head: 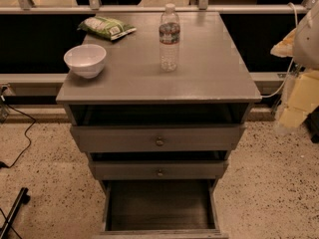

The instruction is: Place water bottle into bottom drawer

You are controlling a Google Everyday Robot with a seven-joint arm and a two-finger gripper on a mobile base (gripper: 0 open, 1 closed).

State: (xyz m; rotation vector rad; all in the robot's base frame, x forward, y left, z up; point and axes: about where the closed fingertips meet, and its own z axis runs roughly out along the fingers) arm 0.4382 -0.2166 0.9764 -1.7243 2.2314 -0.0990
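Note:
The water bottle (170, 38) stands upright on the grey cabinet top (209, 73), near the middle, a little toward the front. It is clear plastic with a white cap and a dark label band with red. The bottom drawer (159, 205) is pulled out at the foot of the cabinet, with its bare wood floor showing and nothing in it. My arm and gripper (295, 106) show as a blurred white and pale yellow shape at the right edge, beside the cabinet, well right of the bottle and holding nothing that I can see.
A white bowl (85, 59) sits at the front left of the top. A green snack bag (106, 27) lies at the back left. Two shallower drawers with brass knobs (159, 141) are partly pulled out above the bottom one. Black cables (20, 133) lie on the floor at left.

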